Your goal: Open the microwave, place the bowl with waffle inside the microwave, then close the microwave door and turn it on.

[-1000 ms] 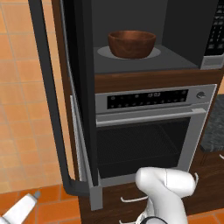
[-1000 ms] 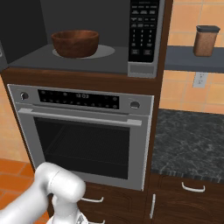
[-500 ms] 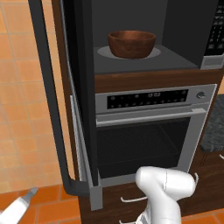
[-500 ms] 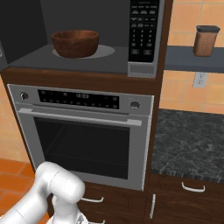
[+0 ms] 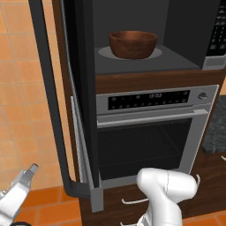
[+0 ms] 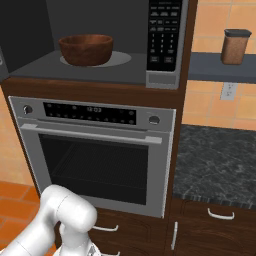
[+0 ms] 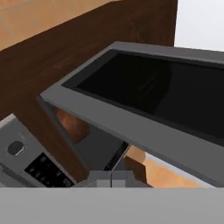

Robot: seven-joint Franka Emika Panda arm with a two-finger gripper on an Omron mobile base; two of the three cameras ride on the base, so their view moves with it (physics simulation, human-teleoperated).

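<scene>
The bowl with waffle (image 5: 133,43) is sitting on the round plate inside the microwave (image 6: 163,80), whose microwave door (image 5: 81,88) is standing wide open. The clenched, empty gripper (image 5: 32,169) is moving up at far left, likely heading to swing it closed.

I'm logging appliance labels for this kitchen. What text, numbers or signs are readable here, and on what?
None can be read.
Black keypad strip of the grey-framed microwave: pale button marks, too small to read.
Silver oven's dark control panel: pale display digits and marks, blurred.
Brown lidded jar on the shelf: no label visible.
</scene>
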